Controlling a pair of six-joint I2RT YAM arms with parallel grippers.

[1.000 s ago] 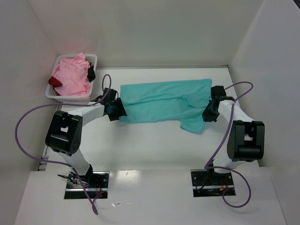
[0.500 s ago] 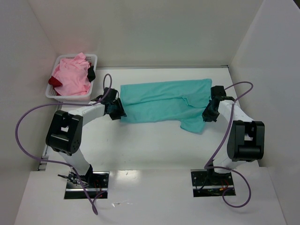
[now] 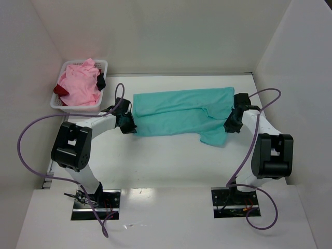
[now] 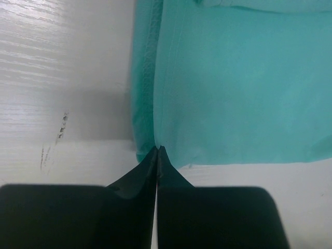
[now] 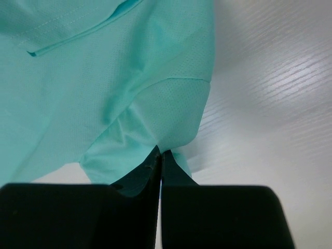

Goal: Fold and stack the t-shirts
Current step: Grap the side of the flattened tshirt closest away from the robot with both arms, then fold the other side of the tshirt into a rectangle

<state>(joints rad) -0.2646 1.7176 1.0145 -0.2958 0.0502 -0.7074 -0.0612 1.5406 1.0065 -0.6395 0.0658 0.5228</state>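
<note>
Teal shirt [image 3: 181,111] lies flat across the counter's [image 3: 166,166] far half, long axis left to right. Left fingers [image 4: 157,155] are clamped on its near-left corner, right fingers [image 5: 160,155] on the right sleeve, so it spans between both arms.

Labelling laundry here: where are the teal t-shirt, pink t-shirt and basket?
teal t-shirt [image 3: 176,111], top view, middle of the cloth.
pink t-shirt [image 3: 79,85], top view, centre of the heap.
basket [image 3: 72,107], top view, near wall.

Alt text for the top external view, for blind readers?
Left gripper and right gripper pinch opposite ends of a teal-turquoise cloth t-shirt on the table. A white lattice basket, far left, holds a light pink shirt and dark red shirt.
</note>
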